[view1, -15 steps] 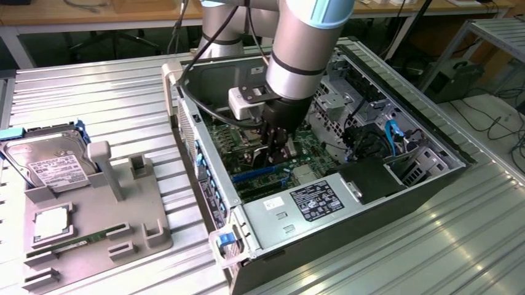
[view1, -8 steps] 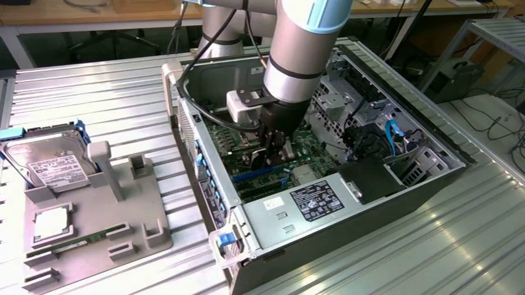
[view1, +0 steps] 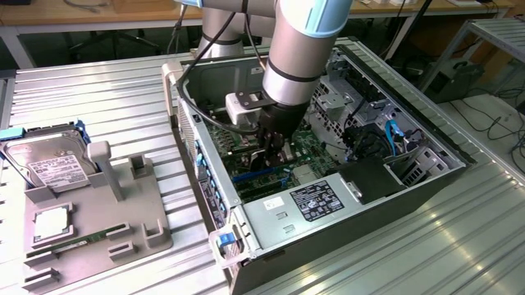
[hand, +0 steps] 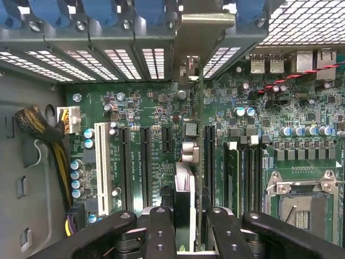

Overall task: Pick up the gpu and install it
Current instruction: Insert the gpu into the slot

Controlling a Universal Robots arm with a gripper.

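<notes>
Between slots, thin edge-on gpu [hand: 186, 189]

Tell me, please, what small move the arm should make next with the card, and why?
Probably press straight down a little. The pincer grips the gpu edge-on inside the open case, its bracket already at the rear slot openings, the card apparently lined up over a motherboard slot; whether it is seated cannot be told.
</notes>
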